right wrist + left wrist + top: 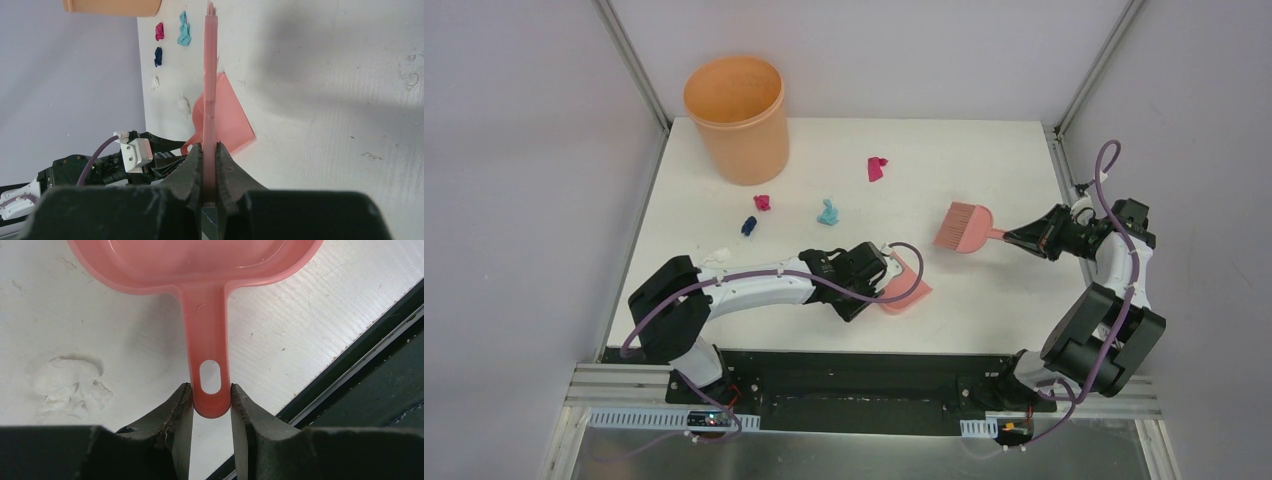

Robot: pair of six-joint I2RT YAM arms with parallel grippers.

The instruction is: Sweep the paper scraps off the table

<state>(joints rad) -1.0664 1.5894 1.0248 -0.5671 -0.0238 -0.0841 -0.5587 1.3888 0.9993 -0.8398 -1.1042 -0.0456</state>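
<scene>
Left gripper [211,399] is clamped on the handle of the salmon-pink plastic dustpan [908,291], which lies flat on the white table [994,150] near the front edge. Right gripper [210,150] pinches the salmon-pink hand brush [964,227] by its handle. Crumpled paper scraps [762,202] lie loose by the orange plastic bucket [737,118]: two magenta, one light blue [828,213], one dark [748,226], two white.

The paper scraps [876,168] are magenta, turquoise, navy and white; the bucket [746,150] orange.

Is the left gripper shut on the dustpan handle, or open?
Shut: the left gripper has both fingers pressed against the sides of the dustpan handle.
</scene>
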